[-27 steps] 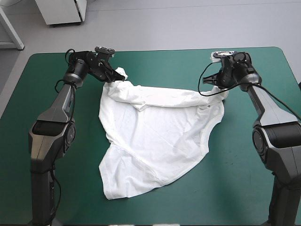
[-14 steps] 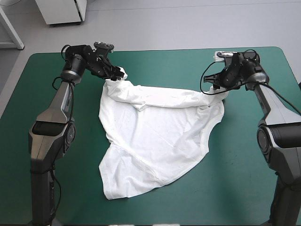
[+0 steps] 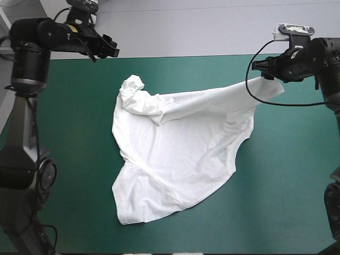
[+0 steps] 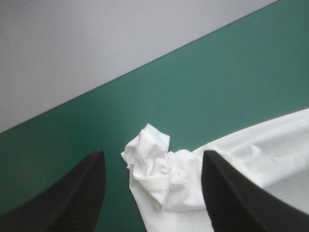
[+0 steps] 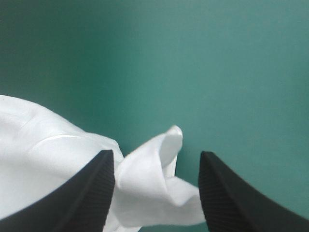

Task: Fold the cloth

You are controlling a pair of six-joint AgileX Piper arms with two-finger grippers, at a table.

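T-shirt [image 3: 175,154]: laid crumpled at centre frame, long axis run lower left to upper right. Left gripper [image 3: 110,49]: raised upper left, parted, empty, well clear of bunched corner [image 3: 132,85]. Right gripper [image 3: 264,70]: upper right, parted, nearer; cloth tip [image 3: 272,88] seen between its fingers.

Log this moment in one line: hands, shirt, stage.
left hand: open, apart from T-shirt | right hand: open around T-shirt corner | T-shirt: spread crumpled on table | fold: not begun

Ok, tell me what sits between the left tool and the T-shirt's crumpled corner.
Nothing but bare teal-green cover. The high view shows that strip between the open left tool and the T-shirt's crumpled corner. The left wrist view agrees.
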